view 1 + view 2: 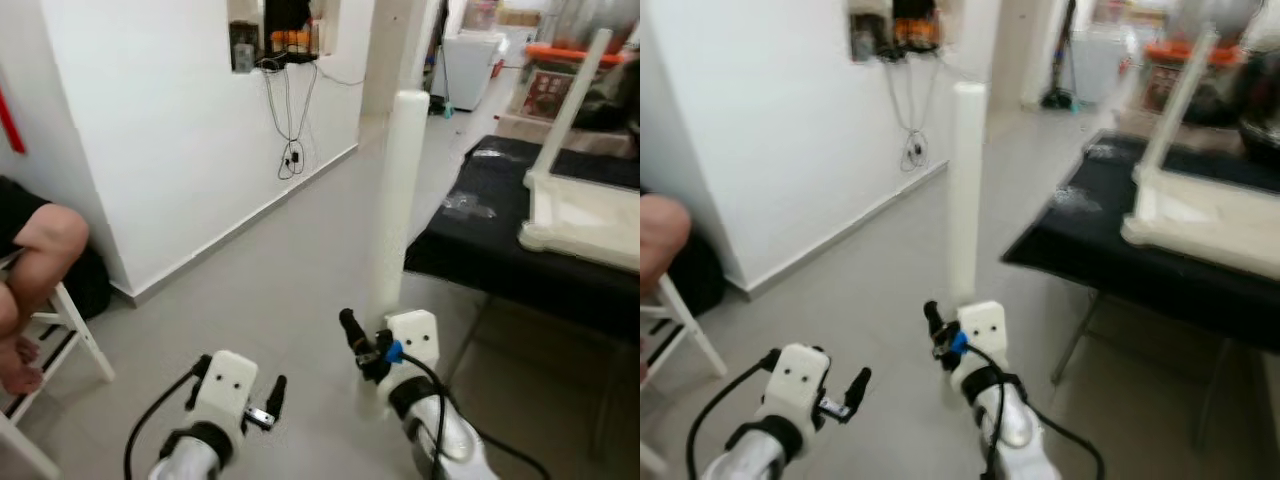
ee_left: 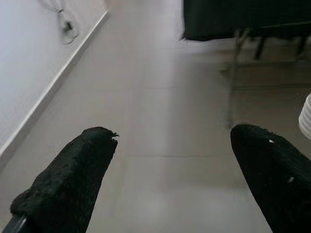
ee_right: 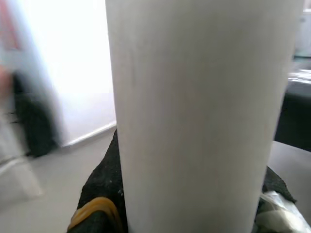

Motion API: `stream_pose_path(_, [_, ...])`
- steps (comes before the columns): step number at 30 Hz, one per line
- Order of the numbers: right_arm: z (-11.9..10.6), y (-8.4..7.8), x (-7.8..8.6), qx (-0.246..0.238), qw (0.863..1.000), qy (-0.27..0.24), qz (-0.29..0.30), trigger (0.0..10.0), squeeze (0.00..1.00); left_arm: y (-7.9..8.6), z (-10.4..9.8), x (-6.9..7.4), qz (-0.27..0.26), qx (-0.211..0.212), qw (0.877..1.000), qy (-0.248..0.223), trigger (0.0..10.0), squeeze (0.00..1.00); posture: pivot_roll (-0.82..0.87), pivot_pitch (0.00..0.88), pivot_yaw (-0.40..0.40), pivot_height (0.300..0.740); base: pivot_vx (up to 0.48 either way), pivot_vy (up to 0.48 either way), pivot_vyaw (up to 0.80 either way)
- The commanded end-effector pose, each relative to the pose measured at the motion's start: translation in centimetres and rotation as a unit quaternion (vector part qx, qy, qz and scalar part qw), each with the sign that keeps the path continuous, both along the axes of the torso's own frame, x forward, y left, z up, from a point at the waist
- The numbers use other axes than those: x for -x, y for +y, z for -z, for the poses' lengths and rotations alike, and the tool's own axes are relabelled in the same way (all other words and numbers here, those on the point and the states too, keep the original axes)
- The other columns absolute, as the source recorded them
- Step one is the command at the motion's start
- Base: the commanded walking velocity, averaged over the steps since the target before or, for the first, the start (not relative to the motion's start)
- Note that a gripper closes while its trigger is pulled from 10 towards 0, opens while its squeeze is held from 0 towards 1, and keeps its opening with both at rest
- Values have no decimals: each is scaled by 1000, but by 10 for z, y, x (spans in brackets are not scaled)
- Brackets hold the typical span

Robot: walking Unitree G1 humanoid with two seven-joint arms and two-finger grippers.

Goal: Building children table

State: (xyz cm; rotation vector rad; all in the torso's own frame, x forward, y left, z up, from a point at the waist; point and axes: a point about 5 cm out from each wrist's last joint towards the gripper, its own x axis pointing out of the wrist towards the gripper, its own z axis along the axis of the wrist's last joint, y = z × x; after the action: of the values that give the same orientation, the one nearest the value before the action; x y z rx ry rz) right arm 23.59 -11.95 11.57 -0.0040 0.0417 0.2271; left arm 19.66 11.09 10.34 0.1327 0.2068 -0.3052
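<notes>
The right gripper (image 1: 368,345) clamps a tall white cylindrical table leg (image 1: 396,200), held upright above the grey tiled floor (image 1: 290,270). The left gripper (image 1: 272,398) hangs with its 2 fingers spread wide, holding nothing. An overturned white children's tabletop (image 1: 585,222) lies on the black bench (image 1: 500,250), 1 leg up.

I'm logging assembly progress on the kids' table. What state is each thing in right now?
Right claw: shut on the white table leg, held upright.
Left claw: open, holding nothing, over the floor.
White tabletop: upside down on the black table, one leg already attached and pointing up.
Cables: hanging down the white wall.
Person: sitting on a white chair at the robot's left.
</notes>
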Motion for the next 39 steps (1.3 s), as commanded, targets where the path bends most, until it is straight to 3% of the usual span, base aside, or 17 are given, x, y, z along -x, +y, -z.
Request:
stream_pose_path(1, [-5, 6, -2, -9, 1000, -9, -7, 10000, 0, 3, 1, 0, -2, -5, 1000, 2, 10000, 0, 79, 0, -63, 740, 0, 0, -800])
stream_pose_path(13, [-6, 0, -3, -5, 1000, -12, 26, 10000, 0, 2, 1, -1, 3, -6, 1000, 2, 10000, 0, 80, 0, -63, 740, 0, 0, -800])
stream_pose_path(39, [-4, 1, -4, 0, 1000, -13, 20, 10000, 0, 3, 2, -1, -6, -10, 1000, -1, 10000, 0, 80, 0, -66, 740, 19, -67, -800])
